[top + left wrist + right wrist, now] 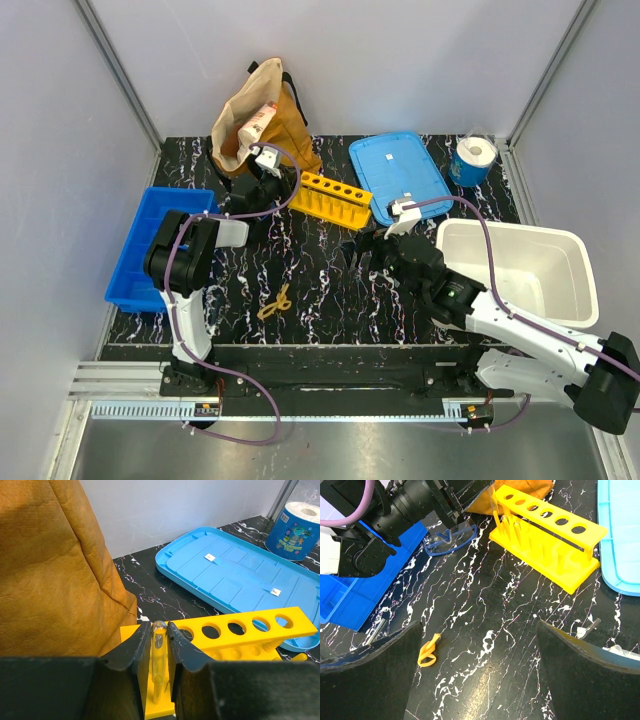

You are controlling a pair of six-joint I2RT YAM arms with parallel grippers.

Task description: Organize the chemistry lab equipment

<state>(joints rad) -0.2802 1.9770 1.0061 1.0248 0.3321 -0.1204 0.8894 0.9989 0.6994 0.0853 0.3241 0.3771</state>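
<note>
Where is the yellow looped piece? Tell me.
Top view: the yellow looped piece lies on the table, left of centre near its front edge, right of the left arm.

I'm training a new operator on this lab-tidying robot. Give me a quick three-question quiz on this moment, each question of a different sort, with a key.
1. True or false: the left tool is shut on a thin clear tube at the end of the yellow rack.
2. Fill in the missing word: the right tool hangs over the table with its jaws ____ and nothing between them.
3. Multiple choice: the safety goggles lie (A) in the right tool, (B) on the table beside the blue bin, (C) on top of the yellow rack.

Key: 1 true; 2 open; 3 B.
</note>
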